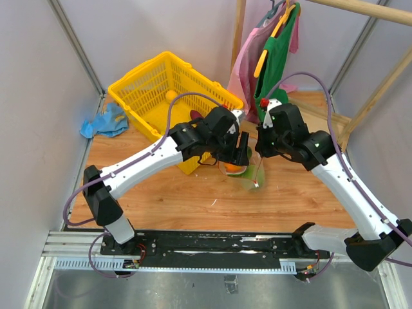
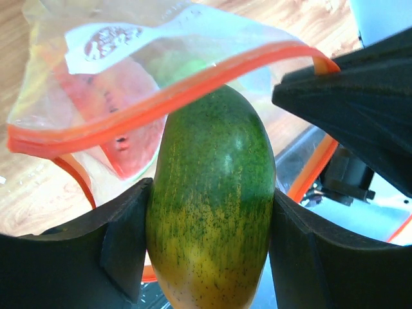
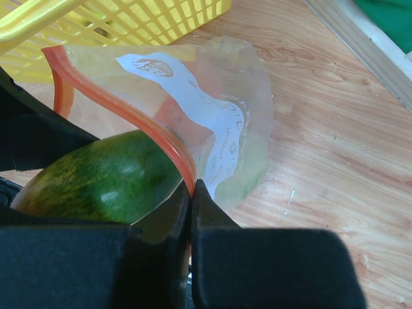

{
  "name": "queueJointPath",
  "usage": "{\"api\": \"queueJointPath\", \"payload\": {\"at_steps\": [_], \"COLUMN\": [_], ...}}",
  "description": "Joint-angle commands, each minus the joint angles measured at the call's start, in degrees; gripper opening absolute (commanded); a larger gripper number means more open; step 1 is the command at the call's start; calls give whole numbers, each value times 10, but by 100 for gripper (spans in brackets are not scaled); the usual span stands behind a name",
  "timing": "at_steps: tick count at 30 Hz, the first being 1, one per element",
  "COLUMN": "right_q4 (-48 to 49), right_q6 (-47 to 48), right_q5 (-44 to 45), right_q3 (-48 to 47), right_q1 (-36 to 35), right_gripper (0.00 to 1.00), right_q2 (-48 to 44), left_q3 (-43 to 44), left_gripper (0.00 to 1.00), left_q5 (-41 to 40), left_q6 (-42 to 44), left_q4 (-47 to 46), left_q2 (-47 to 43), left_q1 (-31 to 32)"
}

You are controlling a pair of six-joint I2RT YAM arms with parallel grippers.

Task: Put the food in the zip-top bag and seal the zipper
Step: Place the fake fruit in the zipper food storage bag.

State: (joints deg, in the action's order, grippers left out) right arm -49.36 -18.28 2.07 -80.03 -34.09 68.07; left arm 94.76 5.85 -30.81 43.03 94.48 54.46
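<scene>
My left gripper (image 2: 210,205) is shut on a green and yellow striped melon (image 2: 212,193), one piece of the food. The melon's far tip sits at the open mouth of the clear zip-top bag (image 2: 129,58), just behind the near red-orange zipper (image 2: 161,103). A red watermelon wedge (image 2: 125,122) lies inside the bag. My right gripper (image 3: 192,188) is shut on the zipper (image 3: 129,114) at the bag's corner, holding the bag (image 3: 225,129) up beside the melon (image 3: 103,180). From above, both grippers (image 1: 243,154) (image 1: 262,149) meet over the bag (image 1: 250,175) at mid-table.
A yellow plastic basket (image 1: 161,90) stands just behind the left arm, with a yellow fruit inside. A blue cloth (image 1: 106,121) lies at the far left. Pink and green clothes (image 1: 273,58) hang at the back right. A wooden rail (image 1: 380,77) runs along the right.
</scene>
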Motion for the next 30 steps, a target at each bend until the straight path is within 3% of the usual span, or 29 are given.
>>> {"api": "queueJointPath", "payload": {"at_steps": [1,20,30], "right_q4": [15,19,19], "right_q6": [-10,-1,1], "right_q5": [11,11,12], "right_q3": [5,1,-3], "right_q1": [-8,-9,-10], "right_gripper": [1,1,1], "right_q2": [-13,-5,2], "left_q3": [23,24,7], "left_gripper": [52,78,79], "left_q5": [-50,-56,-73], "left_q6": [-4,14,20], "left_q4": [-4,-46,-64], "left_q2": [18,27,-11], "left_q1": [0,1,0]}}
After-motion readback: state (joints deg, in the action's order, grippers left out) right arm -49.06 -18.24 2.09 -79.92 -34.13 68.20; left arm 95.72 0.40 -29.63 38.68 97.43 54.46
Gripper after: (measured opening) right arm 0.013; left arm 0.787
